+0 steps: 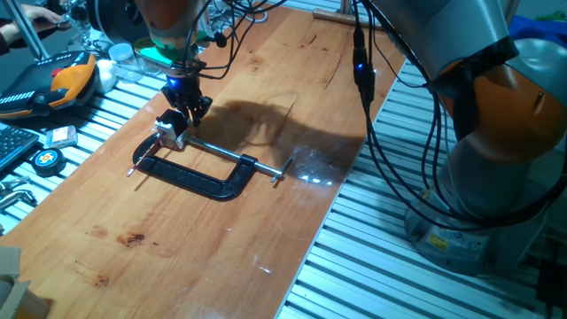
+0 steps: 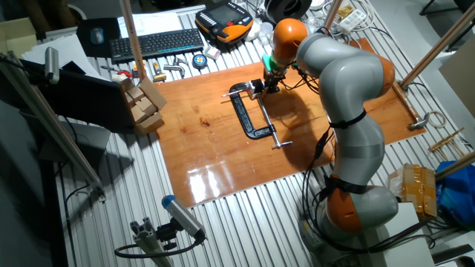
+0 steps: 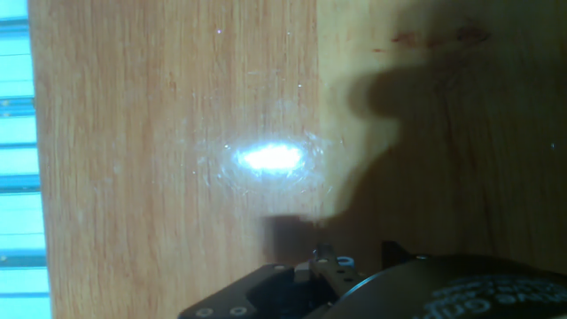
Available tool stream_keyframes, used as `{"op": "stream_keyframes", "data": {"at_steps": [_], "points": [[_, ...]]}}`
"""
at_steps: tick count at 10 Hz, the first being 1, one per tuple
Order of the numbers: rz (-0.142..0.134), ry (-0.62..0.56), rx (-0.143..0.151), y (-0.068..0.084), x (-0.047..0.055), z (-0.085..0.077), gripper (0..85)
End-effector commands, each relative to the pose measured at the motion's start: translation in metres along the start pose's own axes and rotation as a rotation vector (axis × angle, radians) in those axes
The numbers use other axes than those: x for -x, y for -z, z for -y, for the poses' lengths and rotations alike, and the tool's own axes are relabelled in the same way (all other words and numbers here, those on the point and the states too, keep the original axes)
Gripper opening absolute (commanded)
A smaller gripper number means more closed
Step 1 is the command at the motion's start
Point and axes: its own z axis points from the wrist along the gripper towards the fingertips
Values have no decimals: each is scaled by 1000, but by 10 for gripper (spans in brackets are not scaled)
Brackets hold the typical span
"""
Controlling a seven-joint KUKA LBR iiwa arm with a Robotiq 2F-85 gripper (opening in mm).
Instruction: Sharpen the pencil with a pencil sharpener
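The pencil sharpener (image 1: 170, 130) is a small silvery block with a dark top. It sits at the left jaw of a large black C-clamp (image 1: 208, 183) on the wooden board. A thin dark stick, which looks like the pencil (image 1: 142, 161), slants from the sharpener down to the left, with its light tip near the clamp's end. My gripper (image 1: 190, 113) hangs just above and behind the sharpener, fingers pointing down. The fingers look close together, but the gap is not clear. In the other fixed view the gripper (image 2: 269, 84) is at the clamp's far end. The hand view shows mostly bare wood.
The clamp's steel screw rod (image 1: 239, 159) runs right to a small crossbar. Tools, a tape measure (image 1: 46, 159) and an orange pendant (image 1: 66, 80) lie on the slatted table to the left of the board. A keyboard (image 2: 152, 43) and cardboard blocks (image 2: 145, 104) are beyond the board.
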Motion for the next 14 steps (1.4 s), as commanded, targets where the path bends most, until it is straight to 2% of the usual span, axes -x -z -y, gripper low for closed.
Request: {"op": "stream_keyframes", "data": {"at_steps": [1,2,3,5,12,13,14], "points": [[2,0,0,0,0,1,340],[0,0,0,-1,0,2,340],[-3,0,0,-1,0,3,170],[-11,4,0,-1,0,4,170],[-9,7,-5,7,-1,6,170],[-5,9,-2,6,-1,8,0],[-12,10,0,6,0,10,0]]}}
